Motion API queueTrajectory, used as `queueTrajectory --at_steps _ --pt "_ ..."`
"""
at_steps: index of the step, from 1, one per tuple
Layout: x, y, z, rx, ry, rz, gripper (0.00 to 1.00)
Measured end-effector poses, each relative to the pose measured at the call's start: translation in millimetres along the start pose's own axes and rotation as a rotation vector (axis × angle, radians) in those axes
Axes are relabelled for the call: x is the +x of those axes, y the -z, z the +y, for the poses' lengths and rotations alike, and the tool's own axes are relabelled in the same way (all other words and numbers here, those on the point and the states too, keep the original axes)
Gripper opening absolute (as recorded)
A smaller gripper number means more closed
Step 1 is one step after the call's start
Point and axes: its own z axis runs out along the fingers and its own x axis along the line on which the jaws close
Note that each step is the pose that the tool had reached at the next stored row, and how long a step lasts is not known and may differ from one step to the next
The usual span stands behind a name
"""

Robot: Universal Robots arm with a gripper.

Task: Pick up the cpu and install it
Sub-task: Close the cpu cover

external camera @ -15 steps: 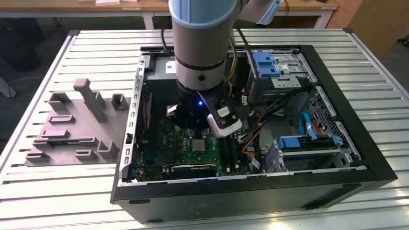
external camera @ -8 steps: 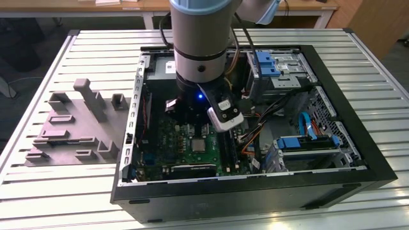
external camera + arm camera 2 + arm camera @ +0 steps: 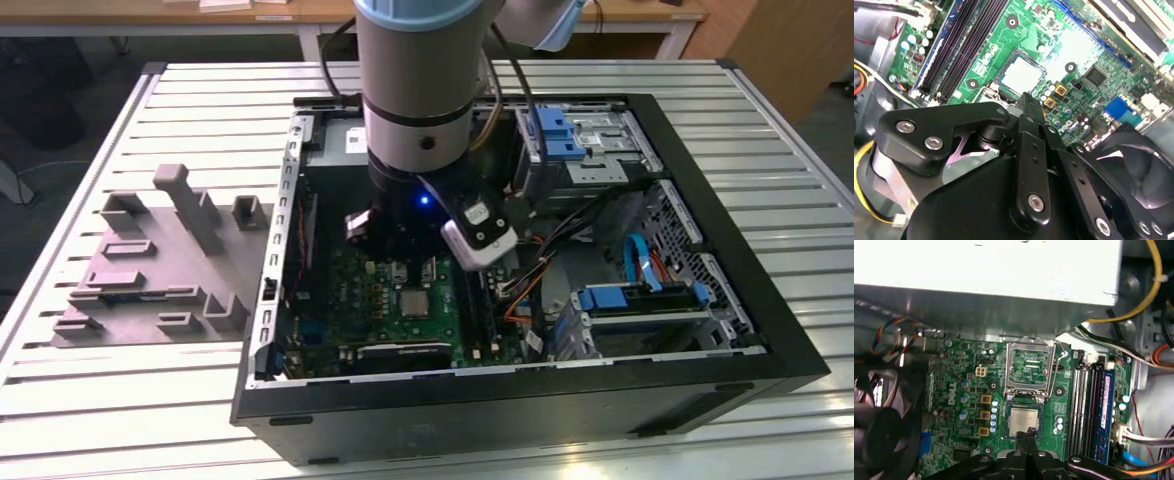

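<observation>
The cpu (image 3: 1024, 421) lies flat, metal top up, in its socket near the middle of the green motherboard (image 3: 951, 392). Its square sides run parallel to the black memory slots (image 3: 1086, 405) beside it, so no long axis shows. The socket's hinged metal frame (image 3: 1030, 346) is swung open just beyond. The gripper (image 3: 1026, 434) hangs at the cpu's edge, fingers pressed together, holding nothing. A fan (image 3: 884, 430) and cables (image 3: 1134, 302) crowd the board's sides.

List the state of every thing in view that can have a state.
cpu: seated flat, uncovered, not gripped.
socket cover frame: swung open, off the cpu.
tool: shut, empty, tips at the cpu's edge.
computer case: open, its inside showing.
</observation>
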Motion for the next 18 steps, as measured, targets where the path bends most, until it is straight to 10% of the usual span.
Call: queueTrajectory --at_steps 18 --pt "-14.1 -1.9 1.6 0.0011 0.084 0.0002 0.11"
